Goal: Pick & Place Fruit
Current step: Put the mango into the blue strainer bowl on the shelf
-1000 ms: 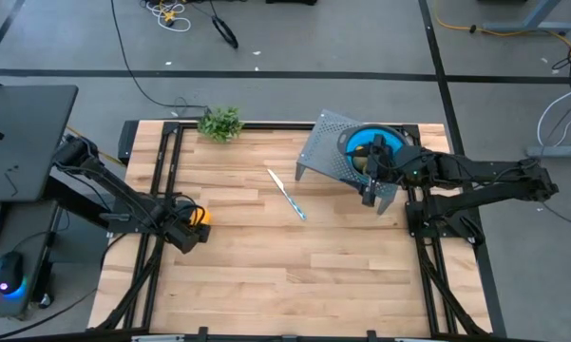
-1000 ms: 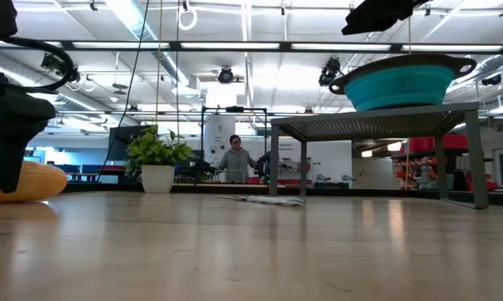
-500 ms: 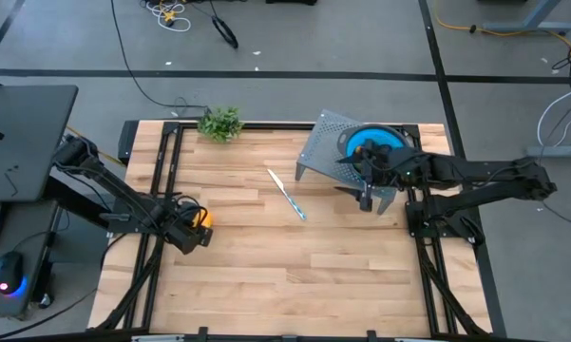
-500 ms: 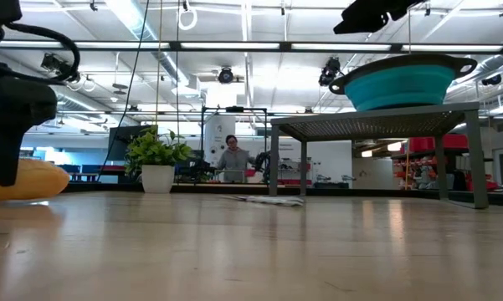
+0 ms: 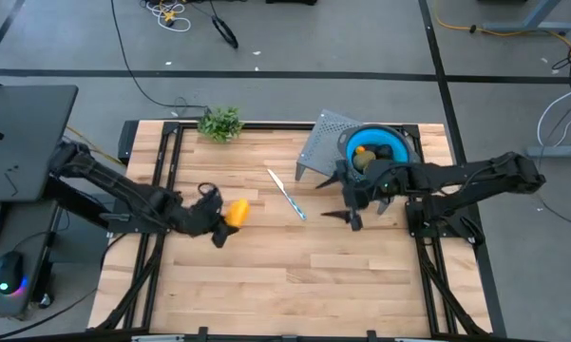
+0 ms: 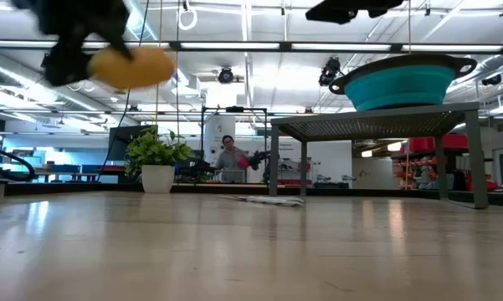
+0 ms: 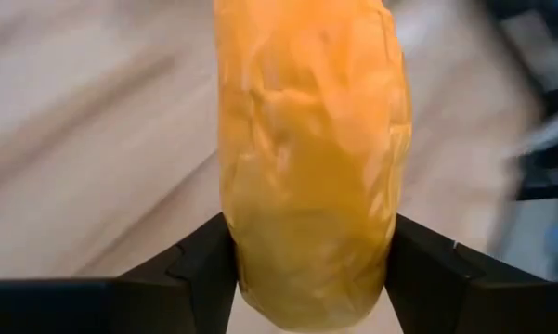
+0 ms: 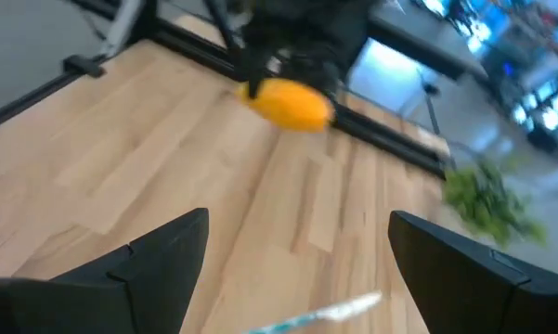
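Observation:
The yellow oblong fruit [image 5: 236, 211] sits in my left gripper [image 5: 218, 220], which is shut on it over the table's left middle. The low view shows the yellow fruit [image 6: 132, 67] high above the wood. My right gripper [image 5: 335, 201] hangs open in front of the metal stand [image 5: 323, 142], touching nothing. On the stand is a blue bowl [image 5: 388, 144] holding an olive-brown oval [image 5: 364, 162] and a tiny orange piece [image 5: 363, 150]. In the right wrist view my right gripper [image 8: 299, 215] looks across at the fruit [image 8: 288, 104]. My left gripper pinches the yellow fruit between its two fingers [image 7: 200, 269] at the fruit's near end [image 7: 306, 278]. The fingers slant down from the table's left, and the fruit runs on along them, past their tips. It is lifted clear of the table.
A slim knife [image 5: 287, 193] with a white blade and blue handle lies on the wood between the two grippers. A leafy green sprig [image 5: 220, 123] sits at the far edge. Bare wood fills the near half of the table [image 5: 295, 285]. A person stands far off in the room [image 6: 230, 159].
My left gripper has risen from the table with the yellow fruit and moved toward the table's right; the fruit, which lay on the wood, now hangs clear. My right gripper has drawn away from the bowl, toward the table's left and near edge.

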`<control>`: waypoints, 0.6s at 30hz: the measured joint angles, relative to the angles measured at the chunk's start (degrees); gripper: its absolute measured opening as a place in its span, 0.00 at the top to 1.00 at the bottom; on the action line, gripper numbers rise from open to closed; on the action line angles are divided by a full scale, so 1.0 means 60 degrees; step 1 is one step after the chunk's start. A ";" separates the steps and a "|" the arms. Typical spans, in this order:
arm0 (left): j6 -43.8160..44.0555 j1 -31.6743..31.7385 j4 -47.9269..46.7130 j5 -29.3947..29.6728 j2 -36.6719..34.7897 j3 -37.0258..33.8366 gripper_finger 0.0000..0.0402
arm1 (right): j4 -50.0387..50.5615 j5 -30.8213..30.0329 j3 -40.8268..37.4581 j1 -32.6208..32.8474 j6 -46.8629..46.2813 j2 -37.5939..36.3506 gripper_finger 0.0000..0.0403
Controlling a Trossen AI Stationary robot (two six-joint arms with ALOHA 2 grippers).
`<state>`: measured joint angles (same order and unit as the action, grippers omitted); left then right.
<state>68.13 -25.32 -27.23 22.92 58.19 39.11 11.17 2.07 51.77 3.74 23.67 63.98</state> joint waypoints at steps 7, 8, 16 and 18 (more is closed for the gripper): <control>-0.2466 0.1401 0.0936 -0.0748 0.0894 0.1640 0.43 | -0.0879 -0.0087 0.0000 0.0946 0.1293 0.0461 0.15; -0.2721 0.1570 0.0952 -0.1141 0.1202 0.1854 0.43 | -0.0983 -0.0107 0.0002 0.1038 0.1383 0.0464 0.15; -0.4304 0.2526 0.0983 -0.4045 0.4183 0.3925 0.43 | -0.1649 -0.0083 0.0003 0.1392 0.1724 0.0699 0.15; -0.4630 0.2721 0.1162 -0.4907 0.4770 0.4488 0.43 | -0.1616 -0.0080 0.0000 0.1436 0.1874 0.0837 0.15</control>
<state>40.35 -8.99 -20.26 -6.53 86.81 66.04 1.48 1.58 51.77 12.36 34.92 69.00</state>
